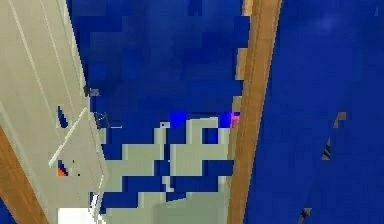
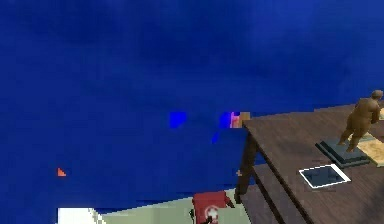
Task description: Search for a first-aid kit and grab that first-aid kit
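1. Search step in hand; nothing grabbed yet.
2. Ahead: pale door [image 1: 40, 90] at the forward view's left, wooden door frame [image 1: 258, 100] right of middle, blue walls beyond.
3. On the arm side: dark wooden table [image 2: 300, 135] bearing 1 bronze statue [image 2: 360, 122] and 1 white-rimmed frame [image 2: 325, 176].
4. Probably the first-aid kit: red object [image 2: 212, 207] with a white round mark, low beside the table's left end; too small to confirm.
5. State and load of the claw: cannot tell.
6. Next: turn toward the red object, confirm it, then line up the arm.
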Controlling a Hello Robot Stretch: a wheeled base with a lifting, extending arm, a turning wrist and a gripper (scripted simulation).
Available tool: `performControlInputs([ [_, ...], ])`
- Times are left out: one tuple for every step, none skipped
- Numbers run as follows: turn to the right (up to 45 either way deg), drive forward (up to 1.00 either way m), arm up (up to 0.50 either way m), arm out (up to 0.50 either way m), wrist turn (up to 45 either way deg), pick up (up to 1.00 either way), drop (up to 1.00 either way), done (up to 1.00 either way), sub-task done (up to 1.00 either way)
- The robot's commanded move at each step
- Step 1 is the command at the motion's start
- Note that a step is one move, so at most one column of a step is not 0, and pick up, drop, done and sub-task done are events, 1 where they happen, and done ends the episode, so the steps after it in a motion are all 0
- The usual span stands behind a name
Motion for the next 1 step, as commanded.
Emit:
performControlInputs([
  [0.0,0.00,-0.30,0.00,0.0,0.00,0.00,0.00,0.00],
])
